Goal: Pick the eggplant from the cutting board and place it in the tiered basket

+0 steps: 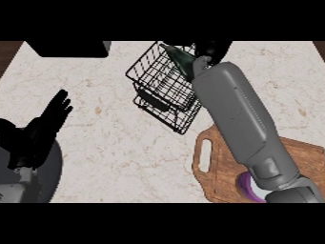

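A wooden cutting board (305, 157) lies at the lower right. On it a curved purple piece, apparently a red onion slice (247, 187), shows beside my right elbow, mostly hidden by the forearm. The black wire tiered basket (161, 102) stands at the top middle. My right forearm reaches up across the board to the basket's far right rim. My right hand (213, 48) is there, partly cut off by the view's top. A dark green tapered object (179, 58) leans in the basket's upper tier, touching that hand. My left hand (35, 133) rests open at the left.
A dark box (70, 48) sits at the counter's top left. A grey round shape (52, 174) lies under my left forearm at the lower left. Pale marble counter (116, 143) spreads between my left hand and the basket. Dark wood borders the counter on both sides.
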Motion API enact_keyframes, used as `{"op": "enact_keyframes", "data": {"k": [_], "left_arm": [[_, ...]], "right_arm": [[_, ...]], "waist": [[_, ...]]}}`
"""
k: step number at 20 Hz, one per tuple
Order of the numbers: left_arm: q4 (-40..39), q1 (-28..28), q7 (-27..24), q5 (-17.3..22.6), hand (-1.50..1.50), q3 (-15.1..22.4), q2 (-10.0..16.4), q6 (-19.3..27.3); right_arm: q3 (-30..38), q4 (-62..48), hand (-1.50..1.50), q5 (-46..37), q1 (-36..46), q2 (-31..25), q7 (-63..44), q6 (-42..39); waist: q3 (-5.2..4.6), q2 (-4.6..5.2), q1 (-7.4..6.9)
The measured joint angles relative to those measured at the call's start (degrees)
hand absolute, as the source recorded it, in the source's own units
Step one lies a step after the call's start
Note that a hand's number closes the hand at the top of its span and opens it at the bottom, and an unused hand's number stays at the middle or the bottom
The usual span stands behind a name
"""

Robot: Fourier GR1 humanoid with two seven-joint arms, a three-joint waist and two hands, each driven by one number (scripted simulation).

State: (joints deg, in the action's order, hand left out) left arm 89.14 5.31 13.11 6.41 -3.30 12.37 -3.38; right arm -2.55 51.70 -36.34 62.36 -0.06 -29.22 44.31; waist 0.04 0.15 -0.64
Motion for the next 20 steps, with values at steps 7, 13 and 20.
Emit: {"op": "enact_keyframes", "data": {"k": [7,13,20], "left_arm": [[1.1,-0.6,0.5,0.3,0.00,-1.1,0.3,0.0],[1.8,-2.1,0.5,0.6,0.00,-2.0,0.8,-0.6],[2.1,-3.7,-1.0,-0.2,0.00,-1.7,0.0,-0.7]], "right_arm": [[5.0,11.3,-1.50,4.6,-5.6,-2.8,1.9,3.1],[8.7,24.7,-1.50,6.0,-14.2,-10.3,-1.6,0.2],[14.7,44.2,-1.50,11.6,-27.5,-19.5,-6.3,-7.9]], "waist": [[-0.01,-0.30,0.80],[-0.03,-0.58,1.68],[-0.04,-0.56,1.93]]}}
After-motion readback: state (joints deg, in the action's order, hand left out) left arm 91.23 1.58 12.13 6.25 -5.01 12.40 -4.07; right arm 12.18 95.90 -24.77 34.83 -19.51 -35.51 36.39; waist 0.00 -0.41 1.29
